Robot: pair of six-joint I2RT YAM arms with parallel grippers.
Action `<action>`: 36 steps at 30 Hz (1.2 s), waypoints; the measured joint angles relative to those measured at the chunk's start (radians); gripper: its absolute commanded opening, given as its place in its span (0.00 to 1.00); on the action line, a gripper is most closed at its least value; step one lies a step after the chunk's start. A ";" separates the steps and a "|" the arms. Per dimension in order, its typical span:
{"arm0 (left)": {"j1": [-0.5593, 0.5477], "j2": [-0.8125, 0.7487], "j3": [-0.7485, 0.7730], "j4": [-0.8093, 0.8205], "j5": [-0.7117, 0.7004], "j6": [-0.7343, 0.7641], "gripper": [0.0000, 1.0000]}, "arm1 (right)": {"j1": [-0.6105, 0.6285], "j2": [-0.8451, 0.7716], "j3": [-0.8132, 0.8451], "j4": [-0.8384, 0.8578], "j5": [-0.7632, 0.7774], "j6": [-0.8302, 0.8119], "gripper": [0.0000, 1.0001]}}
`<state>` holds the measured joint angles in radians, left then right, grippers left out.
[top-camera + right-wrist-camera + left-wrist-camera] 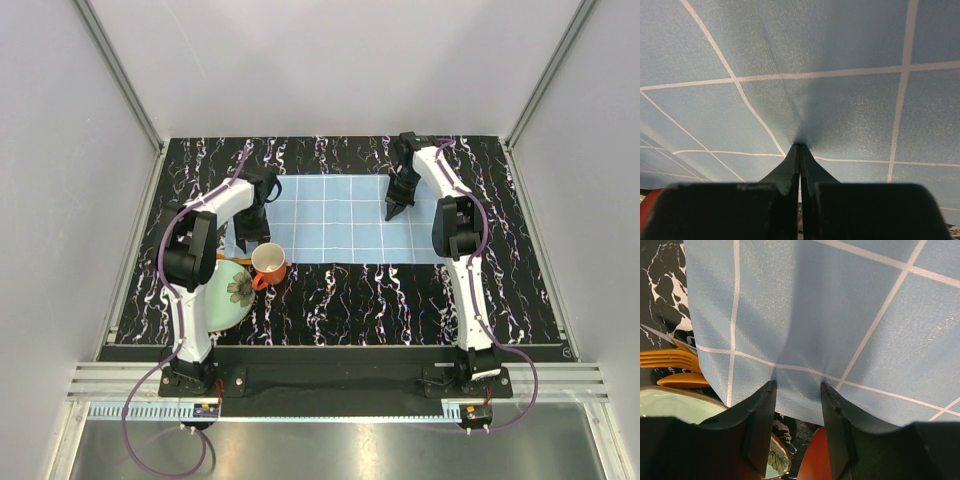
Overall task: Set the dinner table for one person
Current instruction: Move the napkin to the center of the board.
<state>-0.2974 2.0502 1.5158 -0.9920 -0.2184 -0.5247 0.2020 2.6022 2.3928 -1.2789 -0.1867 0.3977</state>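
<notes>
- Clamping the right gripper (391, 212) on the blue gridded placemat (340, 218), cloth puckering at the tips.
- Holding the left gripper (250, 243) partly open at the placemat's left edge.
- Spreading it across the far middle of the marbled dinner table (400, 300); pulling low and evenly, sparing the orange mug (268, 265).

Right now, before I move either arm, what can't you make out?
Left wrist view: yellow cutlery, mostly hidden by the placemat and cut by the left edge; piece count unclear.
Top view: plate, partly covered by the left arm and the cup.
Right wrist view: right gripper shut on the placemat, which hides the dinner table beneath.
</notes>
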 measured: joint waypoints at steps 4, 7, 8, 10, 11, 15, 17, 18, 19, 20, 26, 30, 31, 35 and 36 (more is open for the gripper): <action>-0.001 0.000 0.000 -0.012 0.000 -0.003 0.45 | -0.006 0.016 0.026 0.005 -0.028 0.006 0.00; -0.003 0.000 0.000 -0.020 -0.002 -0.005 0.45 | -0.009 0.023 0.036 0.013 -0.046 0.011 0.00; -0.004 0.000 0.000 -0.023 -0.002 -0.005 0.45 | -0.009 0.024 0.037 0.015 -0.050 0.012 0.00; -0.004 0.000 0.000 -0.027 -0.003 -0.007 0.45 | -0.011 0.024 0.037 0.018 -0.054 0.014 0.00; -0.004 0.000 0.000 -0.029 -0.003 -0.007 0.45 | -0.011 0.024 0.037 0.020 -0.056 0.015 0.00; -0.004 0.000 0.001 -0.031 -0.005 -0.007 0.45 | -0.013 0.024 0.034 0.022 -0.061 0.015 0.00; -0.004 0.000 0.004 -0.035 -0.006 -0.007 0.45 | -0.014 0.020 0.024 0.028 -0.062 0.016 0.00; -0.004 0.000 0.007 -0.038 -0.007 -0.007 0.46 | -0.015 0.016 0.017 0.033 -0.061 0.017 0.00; -0.004 0.000 0.010 -0.040 -0.008 -0.006 0.46 | -0.016 0.011 0.007 0.040 -0.061 0.017 0.00; -0.004 0.000 0.016 -0.047 -0.008 -0.006 0.46 | -0.017 0.003 -0.006 0.048 -0.060 0.018 0.00; -0.006 0.000 0.033 -0.068 -0.019 0.002 0.46 | -0.018 -0.017 -0.043 0.077 -0.060 0.018 0.00; -0.006 0.000 0.034 -0.074 -0.022 0.005 0.46 | -0.018 -0.021 -0.049 0.081 -0.060 0.018 0.00; -0.006 0.000 0.034 -0.074 -0.022 0.005 0.46 | -0.018 -0.023 -0.054 0.085 -0.060 0.018 0.00; -0.006 0.000 0.034 -0.076 -0.026 0.006 0.46 | -0.018 -0.036 -0.078 0.102 -0.060 0.019 0.00; -0.006 0.000 0.034 -0.077 -0.027 0.008 0.46 | -0.018 -0.041 -0.087 0.108 -0.060 0.019 0.00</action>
<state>-0.3031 2.0502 1.5497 -1.0687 -0.2455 -0.5163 0.1841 2.5614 2.3058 -1.1706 -0.2462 0.4164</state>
